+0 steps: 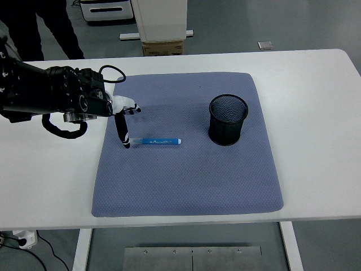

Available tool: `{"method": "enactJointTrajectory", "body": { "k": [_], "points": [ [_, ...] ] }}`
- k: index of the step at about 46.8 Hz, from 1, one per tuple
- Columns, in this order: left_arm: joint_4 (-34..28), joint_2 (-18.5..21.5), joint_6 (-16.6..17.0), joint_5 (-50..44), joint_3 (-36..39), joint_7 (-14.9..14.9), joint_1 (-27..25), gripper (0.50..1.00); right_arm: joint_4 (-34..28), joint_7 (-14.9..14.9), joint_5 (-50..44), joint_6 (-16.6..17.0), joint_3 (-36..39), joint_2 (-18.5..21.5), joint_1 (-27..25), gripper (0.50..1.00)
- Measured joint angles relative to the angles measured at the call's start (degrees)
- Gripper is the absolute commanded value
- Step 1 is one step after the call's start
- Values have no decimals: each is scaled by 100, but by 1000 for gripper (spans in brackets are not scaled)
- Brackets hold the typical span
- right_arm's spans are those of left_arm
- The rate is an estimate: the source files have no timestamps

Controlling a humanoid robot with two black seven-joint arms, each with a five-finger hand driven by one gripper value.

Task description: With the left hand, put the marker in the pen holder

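A blue marker point(158, 140) with a pale cap end lies flat on the blue-grey mat point(186, 175), pointing left to right. The black mesh pen holder point(228, 119) stands upright on the mat's right half, well apart from the marker. My left hand point(124, 116) reaches in from the left, over the mat's left edge. Its fingers point(122, 132) are spread and hold nothing; one long black finger points down to the mat just left of the marker's cap end. The right hand is out of view.
The mat covers the middle of a white table point(316, 101). A person's dark legs point(53, 25) stand behind the table at the top left, beside a white cabinet point(161, 22).
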Motion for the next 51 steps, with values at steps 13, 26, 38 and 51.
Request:
{"method": "enactJointTrajectory", "body": {
  "k": [13,26,38,51],
  "points": [
    [43,0,25,-24,3,-66,50,1000,0,-1,0,0,0,0,0,1000],
    [35,0,210,-40,-43,-67,48,1000,-1,-6,0,1,0,0,0,1000],
    [-27,0,220,-60,-225,-58,-34,1000,-1,-3,0,1,0,0,0,1000],
    [-125,0,211,-62,-461,-40,-50,1000,1,-3,0,0,0,0,0,1000]
  ]
}}
